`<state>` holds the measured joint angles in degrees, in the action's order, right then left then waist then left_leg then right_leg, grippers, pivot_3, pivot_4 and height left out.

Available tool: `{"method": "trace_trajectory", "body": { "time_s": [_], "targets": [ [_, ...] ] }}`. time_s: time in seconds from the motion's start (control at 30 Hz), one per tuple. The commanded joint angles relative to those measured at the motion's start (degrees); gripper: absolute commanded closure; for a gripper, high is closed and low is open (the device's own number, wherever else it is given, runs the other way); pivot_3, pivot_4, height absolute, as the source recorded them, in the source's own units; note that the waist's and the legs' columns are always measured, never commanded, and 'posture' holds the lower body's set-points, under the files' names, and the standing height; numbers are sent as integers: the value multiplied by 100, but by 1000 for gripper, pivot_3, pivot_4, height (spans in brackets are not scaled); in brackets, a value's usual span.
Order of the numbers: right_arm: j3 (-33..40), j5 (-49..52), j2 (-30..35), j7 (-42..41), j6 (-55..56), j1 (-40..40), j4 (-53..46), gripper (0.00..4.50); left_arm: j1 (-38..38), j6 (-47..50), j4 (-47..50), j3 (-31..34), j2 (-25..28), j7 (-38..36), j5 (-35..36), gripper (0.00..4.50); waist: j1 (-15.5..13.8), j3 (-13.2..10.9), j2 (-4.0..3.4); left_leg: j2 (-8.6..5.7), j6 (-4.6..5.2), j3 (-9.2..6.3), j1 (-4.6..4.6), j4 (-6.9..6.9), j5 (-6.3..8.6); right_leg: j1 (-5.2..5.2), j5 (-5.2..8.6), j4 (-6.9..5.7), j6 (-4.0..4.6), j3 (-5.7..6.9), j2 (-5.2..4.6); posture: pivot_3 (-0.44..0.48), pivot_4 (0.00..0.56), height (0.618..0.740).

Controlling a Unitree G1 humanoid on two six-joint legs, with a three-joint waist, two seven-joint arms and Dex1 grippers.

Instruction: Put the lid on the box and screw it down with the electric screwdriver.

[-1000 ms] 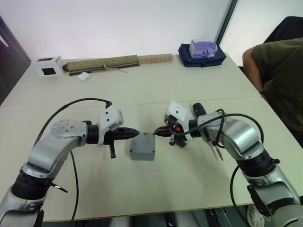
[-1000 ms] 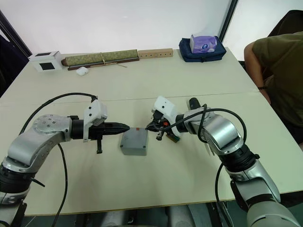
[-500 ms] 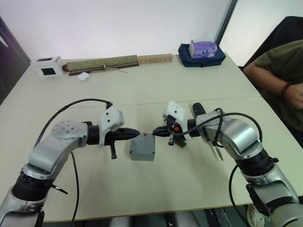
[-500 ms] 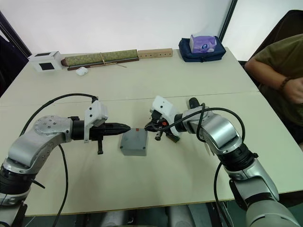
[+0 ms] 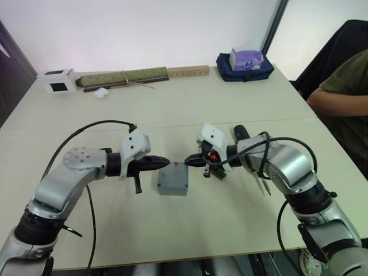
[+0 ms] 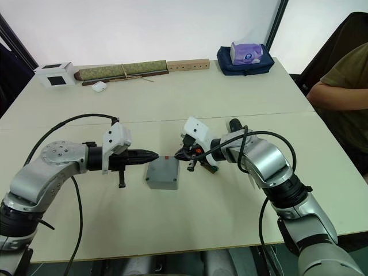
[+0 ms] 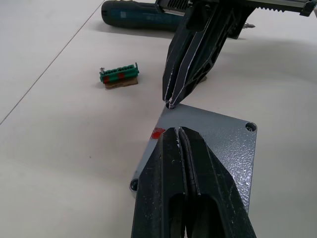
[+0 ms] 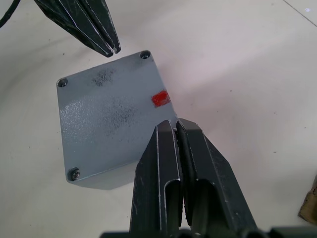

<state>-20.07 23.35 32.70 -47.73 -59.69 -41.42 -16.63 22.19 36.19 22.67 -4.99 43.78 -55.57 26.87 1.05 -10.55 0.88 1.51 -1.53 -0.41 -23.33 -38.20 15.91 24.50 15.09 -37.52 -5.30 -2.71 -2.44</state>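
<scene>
Hovering at the two far corners of the box point(image 5: 173, 179), my grippers face each other tip to tip across the middle of the table point(image 5: 190, 224). My left gripper point(image 5: 167, 162) comes in from the left with its fingers pressed together and nothing between them; its tips hang just over the far left edge of the grey cover. My right gripper point(image 5: 188, 161) comes in from the right, fingers likewise clenched on nothing, its tips at the far right corner beside the small red mark point(image 8: 159, 98).

The lid point(image 8: 111, 119) already sits on the box, its edges lined up with the body below. In the right wrist view I see a screw head in one near corner, while the other corners I can see show only dark holes. In the left wrist view my own closed fingers point(image 7: 174, 163) lie over the cover and the other gripper's tips touch down at its corner.

The electric screwdriver point(image 7: 141, 14) lies flat on the table to the right of the box, behind my right wrist, not in either grip. A small green terminal block point(image 7: 119, 75) lies on the table between the box and the screwdriver.

Along the far edge stand a white carton point(image 5: 57, 80), a long wooden strip point(image 5: 123, 76) and a blue pouch point(image 5: 245, 62). A person's arm point(image 5: 339, 106) shows at the right side of the table.
</scene>
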Motion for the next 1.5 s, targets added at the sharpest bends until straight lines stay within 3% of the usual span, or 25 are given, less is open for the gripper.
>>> {"method": "trace_trajectory", "body": {
  "time_s": [0.03,0.27,0.33,0.47,0.67,0.97,1.5],
  "targets": [
    [26,13,-26,-46,70,-152,-98,3286,4,-18,177,88,3,14,63,4500,-2,0,0,0,0,0,0,0,0,0,0,0,0,0,0,0,150,740],
    [105,38,-66,-17,34,-232,-105,506,4,-29,167,85,-3,11,61,4500,-2,0,0,0,0,0,0,0,0,0,0,0,0,0,0,0,150,740],
    [124,48,-68,-8,23,-238,-119,59,-4,-30,172,87,-1,11,62,4500,2,0,0,0,0,0,0,0,0,0,0,0,0,0,0,0,150,740],
    [545,55,81,156,-91,-407,-108,59,17,-26,175,90,-9,-12,92,4500,-2,0,0,0,0,0,0,0,0,0,0,0,0,0,-1,0,150,740],
    [1157,41,796,502,-1204,-750,-6,59,160,0,230,159,-84,-111,292,4500,-39,0,0,-5,0,1,-1,-1,0,-1,0,1,0,1,-9,0,150,740],
    [169,-165,2098,380,-2539,-1378,1222,59,659,-71,250,70,-268,-346,632,4500,9,-1,-1,-6,0,3,0,0,0,-1,0,4,0,-1,-6,0,150,740],
    [-1154,-402,1560,-67,-2408,-2103,3174,59,753,-147,396,6,-466,-532,795,4500,8,-1,-2,-6,0,5,-1,0,0,1,0,5,0,-4,-6,0,150,740]
  ]
}}
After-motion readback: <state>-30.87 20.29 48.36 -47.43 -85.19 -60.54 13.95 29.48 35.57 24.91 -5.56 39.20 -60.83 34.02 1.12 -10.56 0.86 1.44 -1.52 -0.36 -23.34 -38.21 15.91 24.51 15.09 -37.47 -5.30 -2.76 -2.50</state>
